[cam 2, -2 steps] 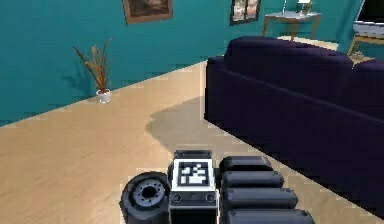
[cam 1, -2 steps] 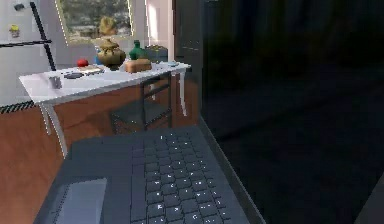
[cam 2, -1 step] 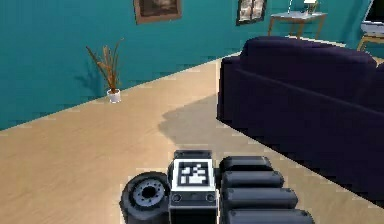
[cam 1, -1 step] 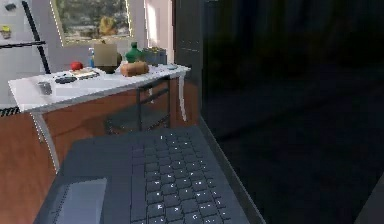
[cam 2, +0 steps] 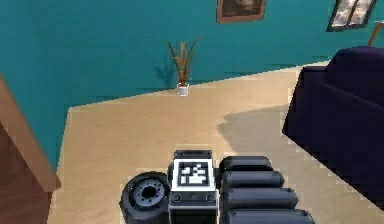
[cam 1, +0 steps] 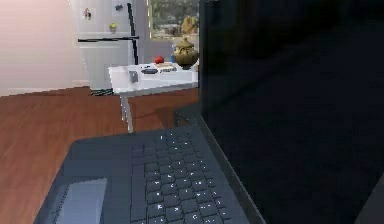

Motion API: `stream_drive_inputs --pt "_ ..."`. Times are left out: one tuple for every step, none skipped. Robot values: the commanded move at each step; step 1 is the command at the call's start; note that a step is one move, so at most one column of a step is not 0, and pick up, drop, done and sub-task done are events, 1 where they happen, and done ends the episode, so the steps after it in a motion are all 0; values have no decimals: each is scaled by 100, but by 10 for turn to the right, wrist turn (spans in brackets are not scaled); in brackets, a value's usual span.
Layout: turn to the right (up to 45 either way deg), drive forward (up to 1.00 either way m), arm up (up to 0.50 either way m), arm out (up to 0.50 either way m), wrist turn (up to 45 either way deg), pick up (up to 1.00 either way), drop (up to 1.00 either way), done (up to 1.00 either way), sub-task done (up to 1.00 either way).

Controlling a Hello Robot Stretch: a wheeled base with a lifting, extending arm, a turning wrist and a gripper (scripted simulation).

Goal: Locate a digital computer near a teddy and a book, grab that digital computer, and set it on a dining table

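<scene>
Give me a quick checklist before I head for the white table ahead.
1. Laptop located: ok, lid up, close in the forward view's foreground.
2. Pincer holding it: ok, it hangs tilted above the floor.
3. White table in sight: ok, ahead beyond the laptop.
4. Free spot on the table: cannot tell, a lidded jar and small items sit on top.
5. Path ahead: cannot tell, the laptop's screen hides the forward view's right.
6. Arm side room: ok, bare floor out to the plant; the sofa stands at the arm side view's right.
</scene>
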Motion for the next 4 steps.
stream_drive_inputs --pt "0 30 0 0 0 0 0 0 0" --pt "-180 0 0 0 0 0 0 0 0" --pt "0 60 0 0 0 0 0 0 0" --pt "-420 0 0 0 0 0 0 0 0"
